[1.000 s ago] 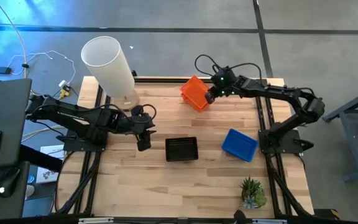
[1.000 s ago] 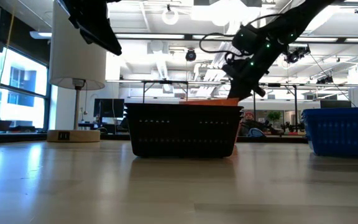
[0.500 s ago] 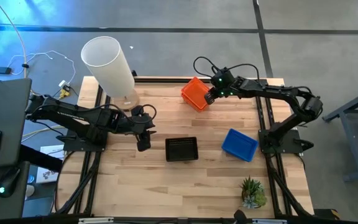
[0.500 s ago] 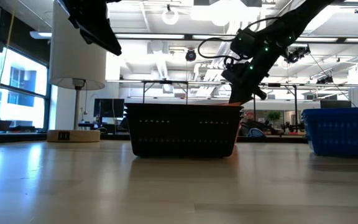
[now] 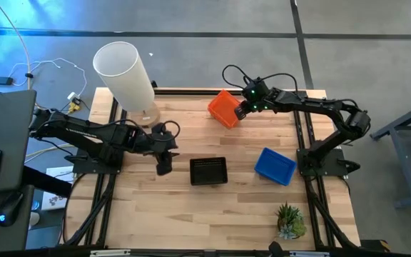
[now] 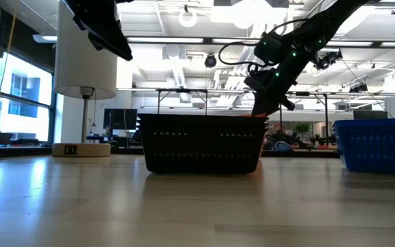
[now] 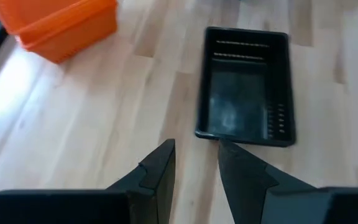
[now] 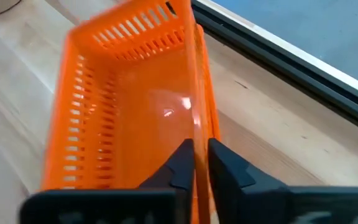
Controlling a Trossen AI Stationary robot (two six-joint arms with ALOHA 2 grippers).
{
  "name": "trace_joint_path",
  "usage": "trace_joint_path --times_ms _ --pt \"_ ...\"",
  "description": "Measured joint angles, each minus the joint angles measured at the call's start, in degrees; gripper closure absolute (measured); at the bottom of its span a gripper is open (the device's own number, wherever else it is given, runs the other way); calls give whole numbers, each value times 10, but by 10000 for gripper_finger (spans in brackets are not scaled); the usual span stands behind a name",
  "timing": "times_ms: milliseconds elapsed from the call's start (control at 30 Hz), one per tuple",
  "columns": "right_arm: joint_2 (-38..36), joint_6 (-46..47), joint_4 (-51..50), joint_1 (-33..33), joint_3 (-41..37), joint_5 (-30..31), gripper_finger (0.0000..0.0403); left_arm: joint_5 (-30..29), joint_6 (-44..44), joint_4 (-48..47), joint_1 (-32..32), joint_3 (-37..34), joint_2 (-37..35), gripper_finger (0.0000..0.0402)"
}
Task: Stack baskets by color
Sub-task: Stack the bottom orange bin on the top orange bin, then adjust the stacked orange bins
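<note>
An orange basket [image 5: 223,107] stands near the table's far edge. In the left wrist view it [image 7: 61,25] shows two orange rims, one above the other. My right gripper [image 8: 197,163] is shut on its right side wall. A black basket [image 5: 209,171] sits on its base mid-table, and a blue basket [image 5: 275,165] sits to its right. My left gripper [image 7: 196,162] hangs open above bare table left of the black basket [image 7: 247,87], with nothing between its fingers. My right gripper pinches the orange basket's side wall at its rim [image 8: 196,134], one finger inside the basket and one outside. The fingers slant down from the table's right side. The basket sits at a tilt with one side raised in my right gripper.
A tall white cylinder [image 5: 125,75] stands at the far left corner, close behind my left arm. A small green plant [image 5: 289,221] sits at the near right. Bare wood lies along the near edge and between the black and orange baskets.
My right gripper has sunk a little with the orange basket. The basket's rim showed above the black basket in the low view and has dropped behind it. My left arm has kept still.
</note>
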Motion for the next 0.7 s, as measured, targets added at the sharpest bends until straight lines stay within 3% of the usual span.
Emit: trace_joint_path --times_ms 300,700 --pt "0 0 0 0 0 5 284 42 5 0 16 0 0 294" --pt "-61 0 -5 11 2 -17 274 120 5 96 49 -81 0 294"
